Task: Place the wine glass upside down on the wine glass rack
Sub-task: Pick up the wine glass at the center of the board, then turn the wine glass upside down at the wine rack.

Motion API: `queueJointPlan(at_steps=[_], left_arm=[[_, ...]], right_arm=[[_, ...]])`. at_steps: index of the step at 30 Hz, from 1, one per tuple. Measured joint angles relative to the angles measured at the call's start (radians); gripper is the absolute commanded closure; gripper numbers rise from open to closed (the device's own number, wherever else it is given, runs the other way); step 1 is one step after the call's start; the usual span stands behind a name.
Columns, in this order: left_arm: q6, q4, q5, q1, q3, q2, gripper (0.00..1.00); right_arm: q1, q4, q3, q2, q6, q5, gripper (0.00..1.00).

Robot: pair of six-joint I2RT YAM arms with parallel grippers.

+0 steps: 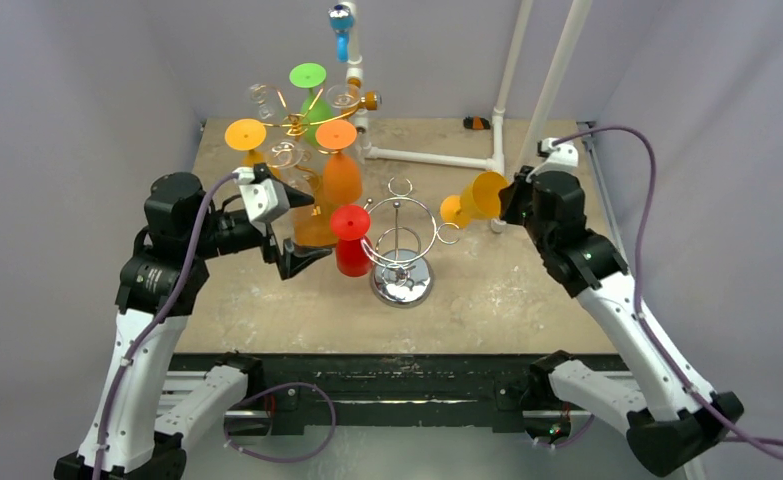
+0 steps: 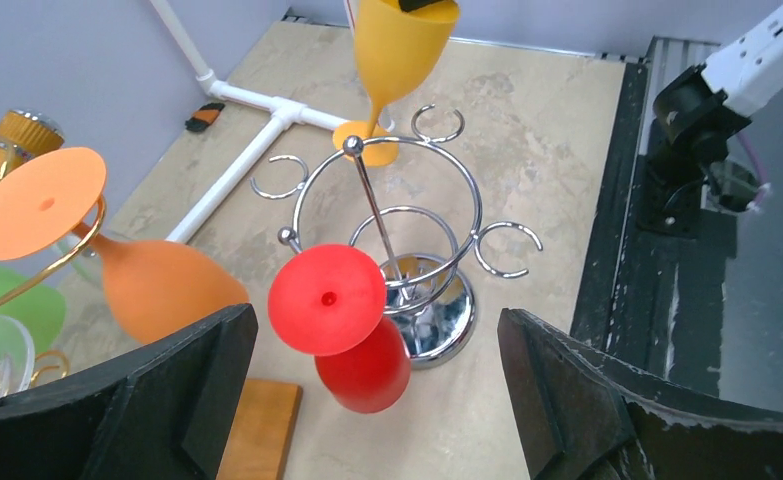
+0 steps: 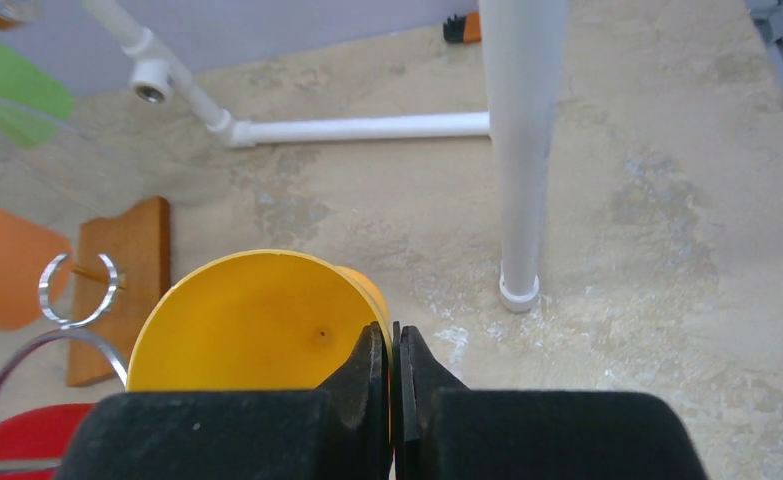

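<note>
right gripper [image 3: 394,345] pinches yellow wine glass [image 3: 247,330], seemingly at its rim.

Two racks: chrome rack [image 1: 401,283], gold rack [image 1: 295,122] — five coloured glasses [image 1: 350,245], yellow wine glass [image 1: 479,195] included.

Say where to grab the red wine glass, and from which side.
Take the red wine glass by its bowl, coming from the left: it stands foot-up, its foot hides the stem from above, and the chrome rack crowds its far side.
</note>
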Motion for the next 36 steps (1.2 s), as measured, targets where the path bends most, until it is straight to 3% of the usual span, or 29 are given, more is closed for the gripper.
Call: queueJointPlan(at_steps=[6,14,22,30,33,36], left_arm=[[-0.171,0.156,0.045,0.000,0.000,0.061,0.00],[-0.421,0.381,0.073,-0.033,0.010,0.146,0.00],[-0.494,0.443,-0.032,-0.234,0.137,0.333,0.00],[-0.575,0.493,-0.076,-0.262,0.158,0.425,0.01],[-0.609,0.520,-0.080,-0.264,0.159,0.444,0.13],[-0.633,0.539,-0.087,-0.264,0.161,0.459,0.38]], right_arm=[[0.000,-0.132,0.117,-0.174,-0.012,-0.005,1.00],[0.000,-0.196,0.360,-0.252,-0.021,-0.112,1.00],[0.000,-0.071,0.412,-0.191,0.030,-0.323,1.00],[0.000,0.024,0.380,-0.097,0.096,-0.446,1.00],[0.000,0.048,0.357,-0.097,0.115,-0.481,1.00],[0.000,0.069,0.347,-0.104,0.130,-0.504,1.00]])
